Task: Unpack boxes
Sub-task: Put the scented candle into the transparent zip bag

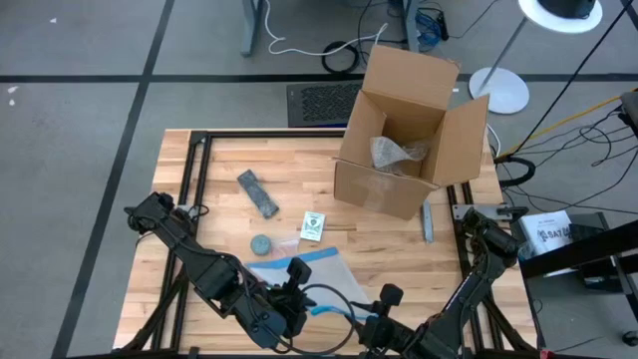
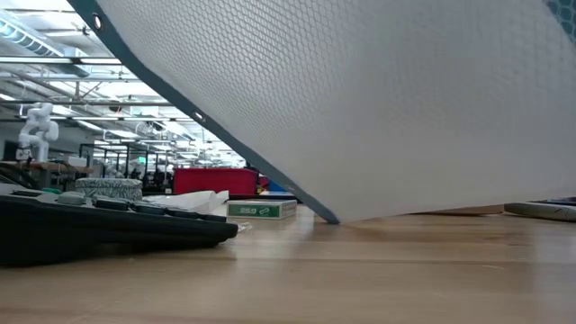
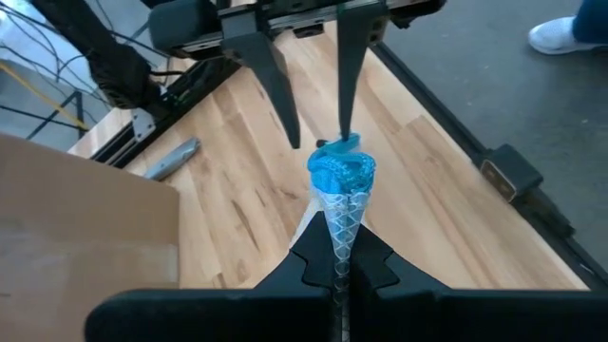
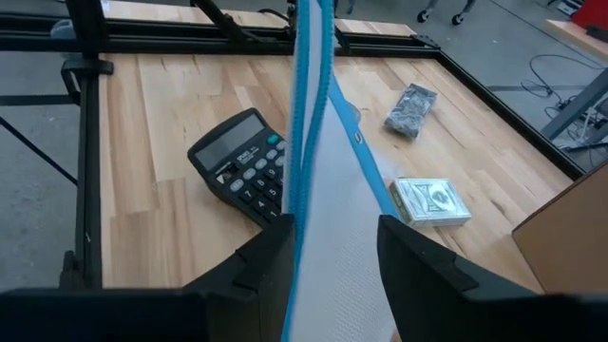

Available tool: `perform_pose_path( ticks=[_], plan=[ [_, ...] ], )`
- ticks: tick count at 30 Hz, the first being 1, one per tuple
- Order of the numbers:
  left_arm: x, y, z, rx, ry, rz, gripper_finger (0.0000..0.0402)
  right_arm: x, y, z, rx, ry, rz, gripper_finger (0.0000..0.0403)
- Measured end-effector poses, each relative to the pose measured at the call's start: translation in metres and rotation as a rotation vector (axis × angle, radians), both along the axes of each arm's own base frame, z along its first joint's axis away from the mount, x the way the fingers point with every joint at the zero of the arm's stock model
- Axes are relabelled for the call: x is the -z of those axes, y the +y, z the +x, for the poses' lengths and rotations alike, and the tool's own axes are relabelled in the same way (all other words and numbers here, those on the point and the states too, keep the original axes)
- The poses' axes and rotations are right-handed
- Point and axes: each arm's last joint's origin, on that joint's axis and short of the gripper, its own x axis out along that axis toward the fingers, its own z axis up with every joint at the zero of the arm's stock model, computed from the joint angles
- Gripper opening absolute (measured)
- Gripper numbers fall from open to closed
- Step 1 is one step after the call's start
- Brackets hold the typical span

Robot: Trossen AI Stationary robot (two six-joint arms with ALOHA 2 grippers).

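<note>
— While both arms crouch at table's near edge, grips?
— L gripper [image 3: 344,255] pinched on pouch [image 4: 332,247]; R gripper [image 4: 332,252] fingers apart astride it. Box [image 1: 411,135] far-right, open. Labels unreadable.

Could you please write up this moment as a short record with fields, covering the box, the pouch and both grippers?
box: open carton, far right of table, flaps up, crumpled plastic inside
pouch: mesh with blue edge, lifted between both grippers
left gripper: shut on the pouch's bunched end
right gripper: fingers astride the pouch's edge
table items: calculator, card pack, round tin
</note>
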Motion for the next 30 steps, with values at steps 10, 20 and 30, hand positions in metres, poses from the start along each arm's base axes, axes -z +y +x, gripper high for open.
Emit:
perform_pose_path(
  ticks=[10, 20, 30],
  plan=[
    [-0.0002, -0.0002, 0.0002, -0.004, -0.002, -0.008, 0.0000, 0.0002, 0.0002, 0.0000, 0.001, -0.001, 0.002, 0.0141],
    [-0.0023, -0.0016, 0.0019, 0.006, -0.028, -0.019, 0.0000, 0.0001, -0.0029, 0.0037, 0.012, -0.002, 0.006, 0.0141],
    [-0.0067, -0.0036, 0.0051, 0.028, -0.087, -0.003, 0.0000, 0.0020, -0.0036, 0.0065, 0.004, 0.032, 0.043, 0.0141]
  ],
)
